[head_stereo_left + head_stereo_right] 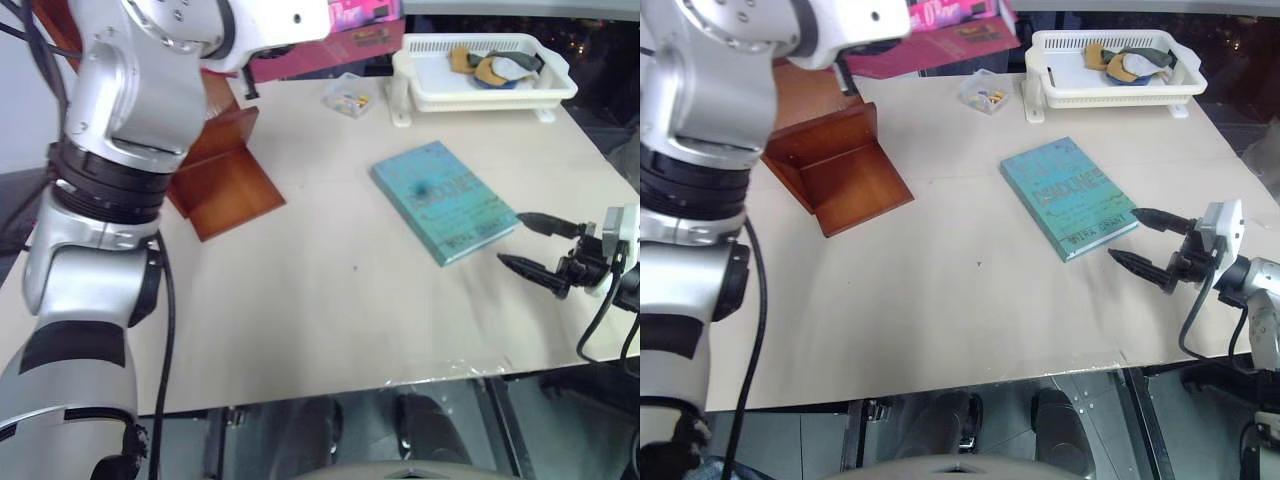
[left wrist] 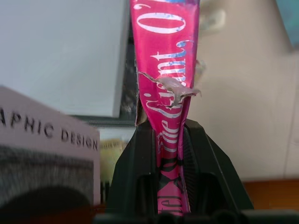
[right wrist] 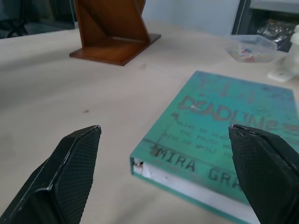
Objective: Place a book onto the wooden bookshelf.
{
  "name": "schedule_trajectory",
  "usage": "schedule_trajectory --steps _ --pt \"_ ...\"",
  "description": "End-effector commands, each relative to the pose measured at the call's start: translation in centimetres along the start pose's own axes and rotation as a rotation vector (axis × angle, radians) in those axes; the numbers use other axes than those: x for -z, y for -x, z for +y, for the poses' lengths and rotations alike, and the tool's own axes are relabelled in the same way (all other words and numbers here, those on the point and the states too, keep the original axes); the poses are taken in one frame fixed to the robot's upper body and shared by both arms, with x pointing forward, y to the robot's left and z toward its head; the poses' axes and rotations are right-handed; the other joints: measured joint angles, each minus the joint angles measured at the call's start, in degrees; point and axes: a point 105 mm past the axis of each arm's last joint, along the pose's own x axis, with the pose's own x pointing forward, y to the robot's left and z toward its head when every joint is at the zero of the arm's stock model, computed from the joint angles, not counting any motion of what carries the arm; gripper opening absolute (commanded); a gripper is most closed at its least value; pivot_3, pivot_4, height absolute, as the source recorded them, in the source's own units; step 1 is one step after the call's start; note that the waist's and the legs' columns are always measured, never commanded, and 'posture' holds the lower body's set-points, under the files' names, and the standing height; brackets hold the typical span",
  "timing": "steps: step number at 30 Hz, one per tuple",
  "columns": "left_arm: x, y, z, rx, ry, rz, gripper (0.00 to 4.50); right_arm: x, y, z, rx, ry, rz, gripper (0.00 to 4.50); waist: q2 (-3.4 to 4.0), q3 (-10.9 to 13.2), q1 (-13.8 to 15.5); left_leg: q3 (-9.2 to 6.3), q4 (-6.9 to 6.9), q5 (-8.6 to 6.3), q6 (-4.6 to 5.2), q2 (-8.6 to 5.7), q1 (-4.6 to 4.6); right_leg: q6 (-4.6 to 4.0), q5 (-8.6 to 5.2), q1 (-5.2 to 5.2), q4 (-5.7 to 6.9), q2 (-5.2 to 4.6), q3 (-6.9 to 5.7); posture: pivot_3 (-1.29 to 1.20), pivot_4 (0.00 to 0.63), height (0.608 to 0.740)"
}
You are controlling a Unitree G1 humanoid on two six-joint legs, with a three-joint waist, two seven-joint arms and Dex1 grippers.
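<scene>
A: What holds what?
B: The wooden bookshelf holds a book; the white tray holds small objects.
A: And the hands?
B: The left gripper pinches the book above the shelf; the right gripper gapes beside a teal book.

the bench lies bare across its near and middle stretch, giving open passage. a teal book lies flat just beside the right end effector. the wooden bookshelf blocks the far left; a white tray and small clear box line the far edge.
</scene>
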Motion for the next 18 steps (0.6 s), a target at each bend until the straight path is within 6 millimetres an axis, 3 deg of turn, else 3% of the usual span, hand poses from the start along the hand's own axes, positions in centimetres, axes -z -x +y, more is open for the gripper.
schedule_trajectory --steps 1,9,18 --pt "0.0 2.0 0.6 -0.026 -0.04 0.018 0.34 -2.0 -0.4 -0.7 -0.027 0.009 -0.107 4.5 -0.01 0.01 0.11 -0.01 0.0 0.0 0.0 0.0 0.0 0.0 0.0 0.0 0.01 0.0 0.0 0.0 0.15 0.74" --pt "2.1 3.9 0.0 0.003 -0.067 0.126 0.34 -4.4 -0.8 -1.5 -0.163 -0.08 -0.197 4.5 -0.02 0.04 0.36 -0.03 0.05 -0.01 0.01 0.01 -0.03 -0.01 0.0 0.0 0.01 0.01 -0.02 0.0 0.15 0.74" --pt "3.3 5.4 0.3 -0.011 -0.087 0.223 0.34 -4.9 -1.7 -1.8 -0.25 -0.144 -0.273 4.5 -0.03 0.05 0.18 -0.01 0.07 -0.04 0.07 0.03 -0.02 -0.01 0.0 0.0 0.04 0.04 -0.01 0.0 0.15 0.74"
